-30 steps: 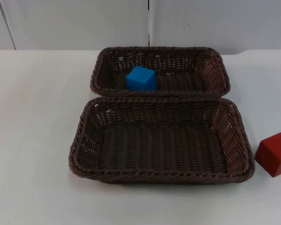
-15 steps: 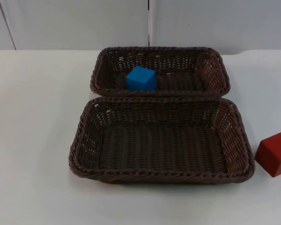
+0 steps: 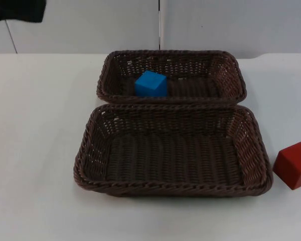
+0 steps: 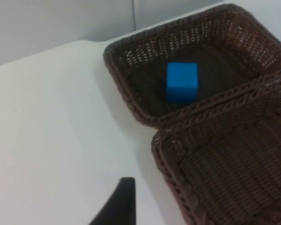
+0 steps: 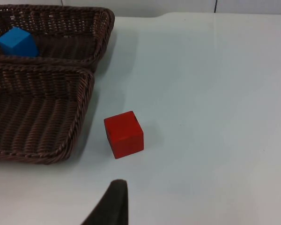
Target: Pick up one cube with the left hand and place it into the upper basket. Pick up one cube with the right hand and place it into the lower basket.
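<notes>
A blue cube lies inside the upper brown wicker basket, left of its middle. In front of it stands the lower basket with nothing in it. A red cube rests on the white table just right of the lower basket. My left gripper hangs high over bare table left of the baskets, well away from the blue cube. The left arm is a dark shape at the far left. My right gripper hangs high above the table, well away from the red cube.
The two baskets stand side by side, long rims touching, in the table's middle. White table top stretches wide to their left and in front. A grey partition wall closes off the back.
A dark part of the left arm has come into the top view's upper left corner. Cubes and baskets have not moved.
</notes>
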